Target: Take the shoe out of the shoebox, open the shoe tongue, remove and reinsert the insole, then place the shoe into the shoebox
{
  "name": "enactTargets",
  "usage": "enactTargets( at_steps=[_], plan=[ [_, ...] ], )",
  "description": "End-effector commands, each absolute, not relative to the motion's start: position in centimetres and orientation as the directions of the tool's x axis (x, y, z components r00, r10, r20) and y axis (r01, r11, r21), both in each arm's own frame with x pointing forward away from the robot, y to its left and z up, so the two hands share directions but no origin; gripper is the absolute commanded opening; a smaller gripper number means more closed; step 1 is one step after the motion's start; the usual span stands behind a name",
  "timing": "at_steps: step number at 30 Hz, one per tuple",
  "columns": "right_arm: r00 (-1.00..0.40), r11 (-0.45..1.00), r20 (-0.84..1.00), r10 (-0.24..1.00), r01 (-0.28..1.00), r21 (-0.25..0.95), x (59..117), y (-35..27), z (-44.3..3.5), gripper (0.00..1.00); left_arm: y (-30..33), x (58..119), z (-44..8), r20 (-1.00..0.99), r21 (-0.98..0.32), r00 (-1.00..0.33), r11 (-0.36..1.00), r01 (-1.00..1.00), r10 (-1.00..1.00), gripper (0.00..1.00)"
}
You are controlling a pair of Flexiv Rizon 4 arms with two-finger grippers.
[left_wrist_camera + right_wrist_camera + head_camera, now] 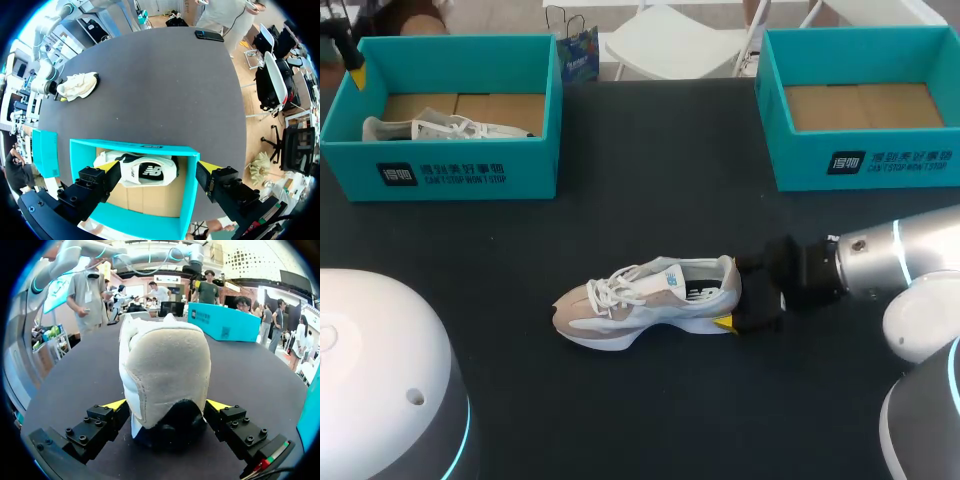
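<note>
Shoe (640, 300) heel clasped in right jaws, arm (890, 255) low over table (650, 180), left jaws wide above shoebox (131, 146)

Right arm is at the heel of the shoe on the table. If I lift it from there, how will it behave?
Probably light: the shoe looks like fabric over a foam sole. Held only at the heel by the right gripper, its long toe end would likely tip down. The padded heel may squash.

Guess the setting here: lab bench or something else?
Probably a robot work table set up for a shoe-packing drill: a dark table, teal shoeboxes at its far left and far right, and a shoe at mid-table with the right gripper at its heel.
</note>
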State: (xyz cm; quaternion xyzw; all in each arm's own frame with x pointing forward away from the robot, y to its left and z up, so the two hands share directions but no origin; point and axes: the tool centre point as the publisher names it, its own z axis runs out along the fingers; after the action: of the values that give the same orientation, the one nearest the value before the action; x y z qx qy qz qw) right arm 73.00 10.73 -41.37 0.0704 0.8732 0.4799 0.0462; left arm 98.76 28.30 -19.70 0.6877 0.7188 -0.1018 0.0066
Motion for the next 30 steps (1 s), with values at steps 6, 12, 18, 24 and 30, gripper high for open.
enactTargets(
  at_steps=[6, 12, 18, 24, 30],
  plan=[
    [-0.990, 0.527, 0.012, 0.138, 0.083, 0.846, 73.6, 12.0, -42.2, 1.00, 28.4, 98.9, -19.6, -0.148, -0.140, -0.052, 0.031, 0.990, 0.988, 1.00],
    [-0.994, 0.521, 0.030, 0.105, 0.080, 0.850, 73.5, 12.9, -42.6, 1.00, 28.4, 98.9, -19.6, -0.148, -0.140, -0.052, 0.031, 0.990, 0.988, 1.00],
    [-0.995, 0.505, 0.061, 0.082, 0.094, 0.858, 73.2, 13.3, -43.0, 0.00, 28.4, 98.9, -19.6, -0.148, -0.140, -0.052, 0.031, 0.990, 0.988, 1.00],
    [-0.995, 0.505, 0.068, 0.078, 0.098, 0.858, 73.0, 13.3, -43.0, 0.00, 28.4, 98.9, -19.6, -0.148, -0.140, -0.052, 0.031, 0.990, 0.988, 1.00],
    [-0.995, 0.505, 0.068, 0.078, 0.098, 0.858, 73.0, 13.3, -43.0, 0.00, 28.4, 98.9, -19.6, -0.148, -0.140, -0.052, 0.031, 0.990, 0.988, 1.00]
  ],
)
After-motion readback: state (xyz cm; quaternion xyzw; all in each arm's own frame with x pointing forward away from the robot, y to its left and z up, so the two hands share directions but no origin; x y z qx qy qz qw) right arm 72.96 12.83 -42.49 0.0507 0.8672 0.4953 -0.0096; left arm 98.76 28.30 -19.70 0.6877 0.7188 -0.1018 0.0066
